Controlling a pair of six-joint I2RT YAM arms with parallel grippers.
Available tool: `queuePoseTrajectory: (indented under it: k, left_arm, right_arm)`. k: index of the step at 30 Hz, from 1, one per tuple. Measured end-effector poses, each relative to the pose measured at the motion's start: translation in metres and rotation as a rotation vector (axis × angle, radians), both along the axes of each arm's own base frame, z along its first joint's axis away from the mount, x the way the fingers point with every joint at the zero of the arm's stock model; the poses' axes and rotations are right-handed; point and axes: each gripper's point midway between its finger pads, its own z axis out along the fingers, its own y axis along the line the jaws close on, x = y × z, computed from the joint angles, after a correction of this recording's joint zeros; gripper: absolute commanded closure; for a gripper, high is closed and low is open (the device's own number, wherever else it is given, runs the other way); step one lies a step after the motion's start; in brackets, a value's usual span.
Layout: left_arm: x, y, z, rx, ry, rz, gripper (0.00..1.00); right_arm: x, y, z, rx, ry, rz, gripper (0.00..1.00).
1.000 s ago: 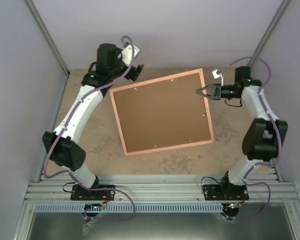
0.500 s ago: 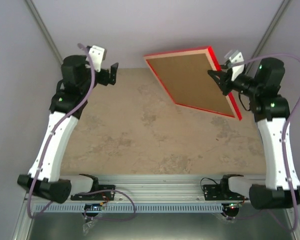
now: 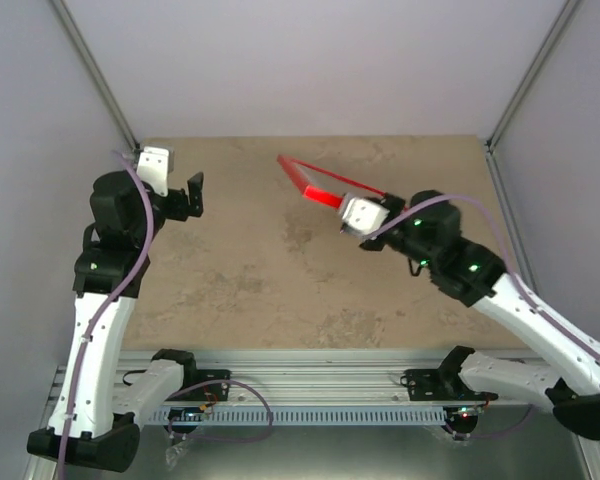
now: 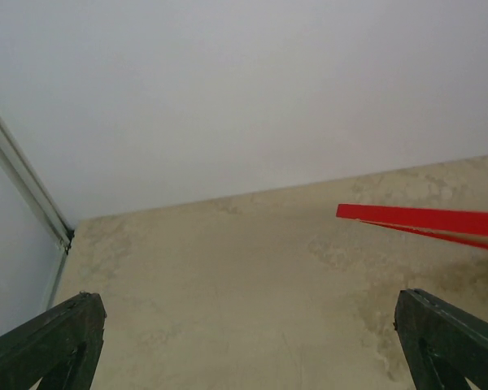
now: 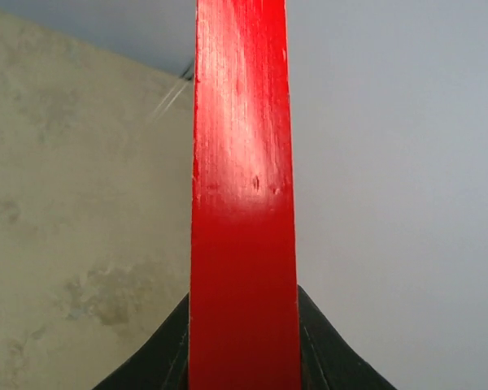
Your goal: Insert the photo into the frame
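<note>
Top camera looks down; 2 wrist cameras share the frame [image 4: 423, 218].

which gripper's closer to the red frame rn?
Right. The right gripper is shut on the edge of the frame; the left gripper hangs open, apart from it.

The frame [image 3: 325, 198] is bright red, the table [image 3: 260, 270] mottled beige
</note>
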Motion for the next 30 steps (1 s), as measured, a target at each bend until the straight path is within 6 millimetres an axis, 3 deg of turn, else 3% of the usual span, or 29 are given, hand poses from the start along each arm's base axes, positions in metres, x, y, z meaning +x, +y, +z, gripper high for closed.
queuePoseTrajectory:
  k: [7, 12, 15, 19, 21, 25, 26, 28, 30]
  left_arm:
    - [-0.008, 0.005, -0.019, 0.005, 0.031, 0.017, 0.01]
    - [-0.013, 0.006, -0.028, 0.006, 0.039, 0.018, 0.01]
    - [-0.018, 0.006, -0.033, 0.006, 0.041, 0.018, 0.01]
    - [-0.024, 0.007, -0.039, 0.01, 0.042, 0.017, 0.01]
    - [-0.027, 0.008, -0.044, 0.015, 0.045, 0.017, 0.01]
    - [-0.032, 0.009, -0.053, 0.029, 0.05, 0.016, 0.01]
    - [-0.033, 0.009, -0.055, 0.032, 0.052, 0.015, 0.01]
    - [-0.035, 0.009, -0.062, 0.036, 0.061, 0.014, 0.01]
    - [-0.035, 0.009, -0.072, 0.038, 0.08, 0.014, 0.01]
  right_arm:
    - [-0.023, 0.075, -0.091, -0.303, -0.102, 0.089, 0.99]
    - [-0.042, 0.102, -0.152, -0.47, -0.142, 0.131, 0.96]
    - [-0.05, 0.117, -0.165, -0.481, -0.148, 0.12, 0.86]
    - [-0.066, 0.133, -0.188, -0.484, -0.128, 0.133, 0.61]
    - [-0.082, 0.136, -0.214, -0.5, -0.068, 0.179, 0.58]
    - [-0.115, 0.126, -0.297, -0.643, 0.084, 0.265, 0.55]
    - [-0.117, 0.124, -0.309, -0.665, 0.11, 0.269, 0.53]
    - [-0.121, 0.122, -0.328, -0.691, 0.157, 0.271, 0.41]
    - [-0.124, 0.124, -0.335, -0.693, 0.185, 0.276, 0.17]
